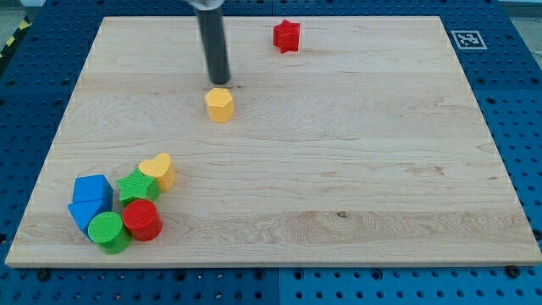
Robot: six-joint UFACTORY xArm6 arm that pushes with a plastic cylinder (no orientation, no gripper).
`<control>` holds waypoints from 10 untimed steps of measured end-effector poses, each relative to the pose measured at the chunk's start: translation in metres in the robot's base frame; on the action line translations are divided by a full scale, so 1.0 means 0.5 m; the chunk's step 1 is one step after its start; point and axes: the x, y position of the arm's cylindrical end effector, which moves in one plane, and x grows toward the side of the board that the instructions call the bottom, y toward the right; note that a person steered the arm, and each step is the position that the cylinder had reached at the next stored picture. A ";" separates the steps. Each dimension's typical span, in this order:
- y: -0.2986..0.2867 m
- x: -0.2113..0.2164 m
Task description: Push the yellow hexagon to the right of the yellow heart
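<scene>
The yellow hexagon (219, 104) lies on the wooden board, up and left of the middle. My tip (219, 81) is right above it in the view, touching or almost touching its top edge. The yellow heart (159, 169) lies toward the view's lower left, at the upper right edge of a cluster of blocks. The hexagon is up and to the right of the heart, well apart from it.
Next to the heart lie a green star (135, 185), a red cylinder (142, 219), a green cylinder (107, 230), a blue cube (91, 190) and another blue block (83, 213). A red star (286, 36) lies near the top edge. The board's (356, 169) left edge is close to the cluster.
</scene>
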 end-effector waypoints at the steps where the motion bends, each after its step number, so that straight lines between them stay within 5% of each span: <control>1: 0.002 0.039; 10: -0.055 0.293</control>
